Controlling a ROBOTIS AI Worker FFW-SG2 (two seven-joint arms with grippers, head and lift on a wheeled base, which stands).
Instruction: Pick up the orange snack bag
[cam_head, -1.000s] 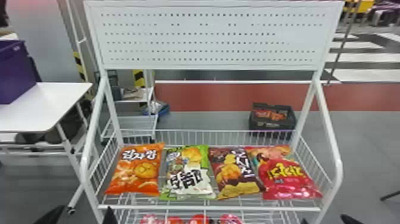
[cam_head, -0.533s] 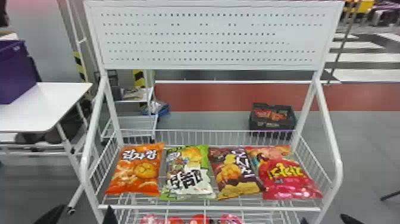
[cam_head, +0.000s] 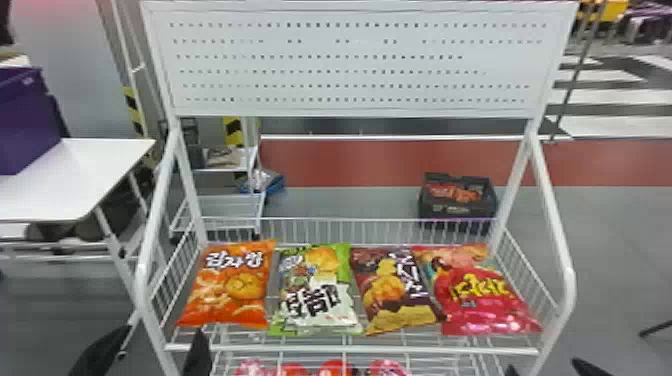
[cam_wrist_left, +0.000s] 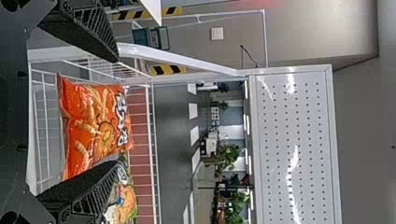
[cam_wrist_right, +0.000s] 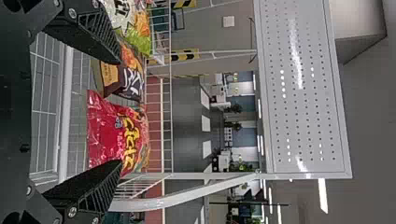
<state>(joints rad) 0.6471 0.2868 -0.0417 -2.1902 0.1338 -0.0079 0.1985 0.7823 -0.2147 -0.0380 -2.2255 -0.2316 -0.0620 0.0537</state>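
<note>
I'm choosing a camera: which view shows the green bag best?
The head view: the green bag shows whole and unobstructed. The left wrist view has it partly hidden behind the left end effector; the right wrist view cuts it off at the edge.

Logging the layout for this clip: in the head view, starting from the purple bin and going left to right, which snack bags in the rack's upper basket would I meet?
Purple bin → orange snack bag → green-and-white bag → brown bag → pink-red bag with yellow lettering.
</note>
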